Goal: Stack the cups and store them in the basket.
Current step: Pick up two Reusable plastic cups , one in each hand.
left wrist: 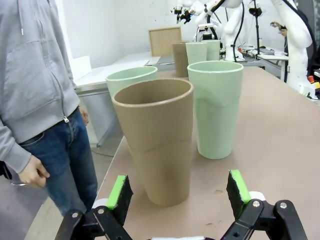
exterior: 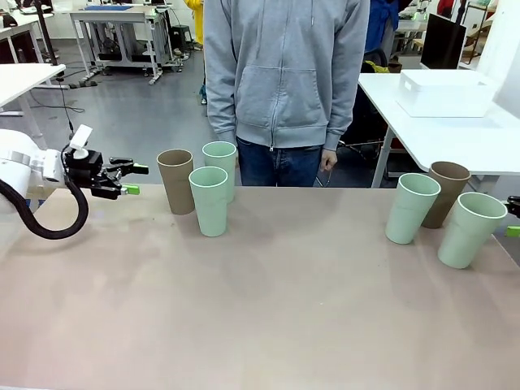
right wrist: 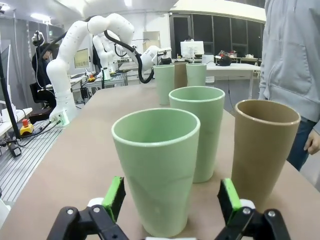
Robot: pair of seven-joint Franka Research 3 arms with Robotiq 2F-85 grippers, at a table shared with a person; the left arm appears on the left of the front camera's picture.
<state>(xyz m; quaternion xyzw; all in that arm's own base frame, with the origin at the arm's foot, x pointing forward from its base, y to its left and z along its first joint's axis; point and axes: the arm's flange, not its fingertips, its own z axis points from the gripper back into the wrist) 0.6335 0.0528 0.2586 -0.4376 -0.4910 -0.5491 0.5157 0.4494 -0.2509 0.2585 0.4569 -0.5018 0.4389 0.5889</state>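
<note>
Three cups stand at the table's far left: a tan-brown cup (exterior: 176, 180) and two mint green cups (exterior: 220, 166) (exterior: 210, 201). My left gripper (exterior: 126, 179) hovers open just left of the brown one. In the left wrist view that brown cup (left wrist: 157, 140) stands upright just ahead of the open left gripper (left wrist: 178, 190), with green cups (left wrist: 216, 110) (left wrist: 131, 80) behind it. At the right stand a green cup (exterior: 412, 208), a brown cup (exterior: 447, 193) and a green cup (exterior: 470, 229). My right gripper (right wrist: 171, 197) is open with the nearest green cup (right wrist: 157, 170) in line with its gap. The white basket (exterior: 445, 92) sits on a side table.
A person in a grey hoodie (exterior: 284, 73) stands at the far edge, hands down. The basket's white side table (exterior: 487, 142) lies beyond the right corner. The brown tabletop (exterior: 268, 309) between the two cup groups is bare.
</note>
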